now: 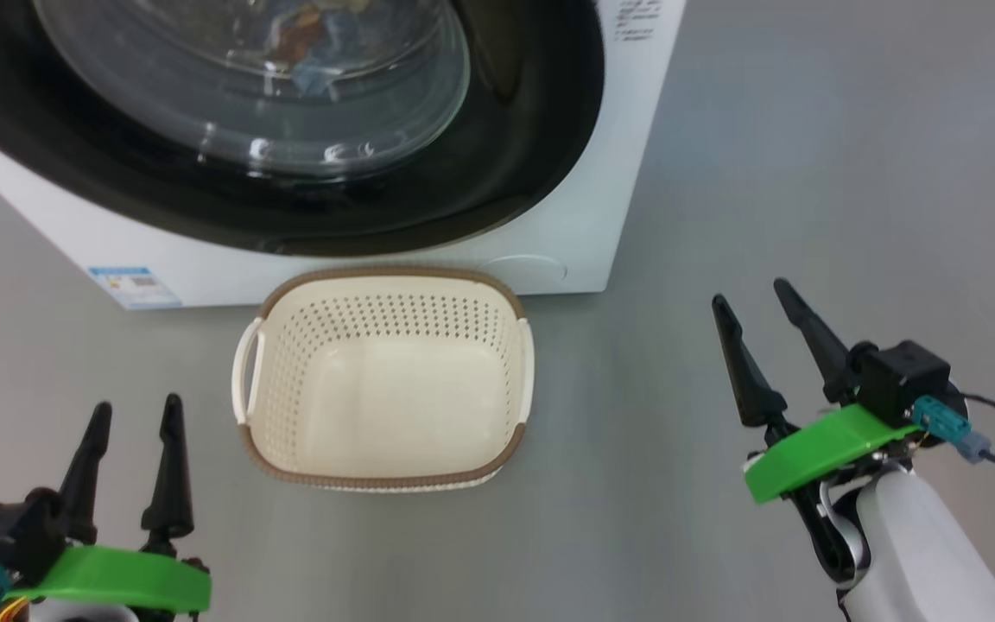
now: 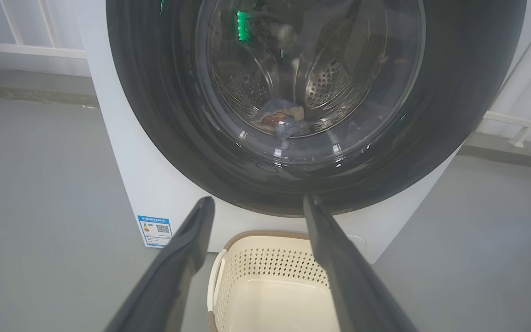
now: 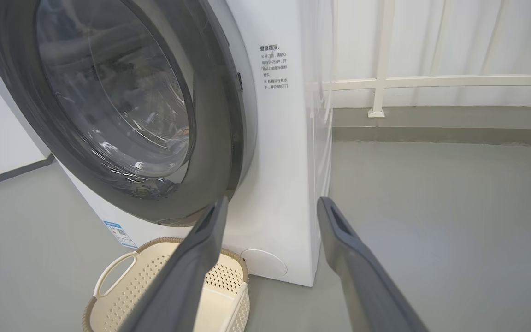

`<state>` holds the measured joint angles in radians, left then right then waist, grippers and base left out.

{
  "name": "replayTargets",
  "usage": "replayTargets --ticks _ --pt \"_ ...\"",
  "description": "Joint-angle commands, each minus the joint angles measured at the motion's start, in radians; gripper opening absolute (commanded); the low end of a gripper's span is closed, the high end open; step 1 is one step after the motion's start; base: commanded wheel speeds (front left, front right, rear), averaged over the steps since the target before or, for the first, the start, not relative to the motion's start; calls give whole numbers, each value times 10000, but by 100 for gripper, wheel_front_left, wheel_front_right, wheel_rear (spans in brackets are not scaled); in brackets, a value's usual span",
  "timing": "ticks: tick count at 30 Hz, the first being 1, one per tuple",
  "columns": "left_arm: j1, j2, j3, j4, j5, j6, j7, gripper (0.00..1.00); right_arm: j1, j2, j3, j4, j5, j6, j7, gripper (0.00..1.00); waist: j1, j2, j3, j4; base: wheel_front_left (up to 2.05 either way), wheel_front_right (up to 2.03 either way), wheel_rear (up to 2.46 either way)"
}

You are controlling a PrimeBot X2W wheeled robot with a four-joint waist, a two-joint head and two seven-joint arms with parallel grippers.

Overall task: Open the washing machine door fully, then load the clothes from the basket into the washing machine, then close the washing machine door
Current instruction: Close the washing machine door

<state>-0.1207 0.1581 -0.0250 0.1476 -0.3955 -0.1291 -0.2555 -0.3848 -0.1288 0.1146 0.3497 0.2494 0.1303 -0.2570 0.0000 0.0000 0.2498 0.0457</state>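
The white washing machine (image 1: 601,173) stands ahead with its black-rimmed round door (image 1: 506,173) shut against the front. Through the glass, blue and orange clothes (image 2: 281,117) lie in the steel drum. The cream basket (image 1: 497,345) with a brown rim sits on the floor before the machine, with nothing inside. My left gripper (image 1: 135,415) hangs open at the lower left, short of the basket. To the basket's right, my right gripper (image 1: 752,298) is open and holds nothing. Both wrist views look between open fingers (image 2: 187,244) (image 3: 348,240) at the machine.
Grey floor (image 1: 808,173) spreads to the right of the machine. A white railing and pale wall (image 3: 431,83) run behind it. A blue label (image 1: 133,285) marks the machine's lower left corner.
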Motion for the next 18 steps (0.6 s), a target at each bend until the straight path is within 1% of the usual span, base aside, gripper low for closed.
replayTargets --ticks 1,4,11,18 --pt "50 326 443 -119 86 -15 -63 100 272 119 132 -266 28 4 -48 100 0 0 -492 -461 0 0 0" --pt "245 402 593 -1 122 -15 -63 100 607 139 0 -285 27 4 -48 100 0 0 -751 -672 0 0 0" --pt "745 374 988 62 354 -15 -63 100 1557 105 -266 -444 -13 4 -48 100 0 0 -1342 -1050 0 0 0" --pt "1209 358 1282 151 596 -15 -63 100 2213 -110 -420 -584 69 4 -48 100 0 0 -1783 -1205 0 0 0"
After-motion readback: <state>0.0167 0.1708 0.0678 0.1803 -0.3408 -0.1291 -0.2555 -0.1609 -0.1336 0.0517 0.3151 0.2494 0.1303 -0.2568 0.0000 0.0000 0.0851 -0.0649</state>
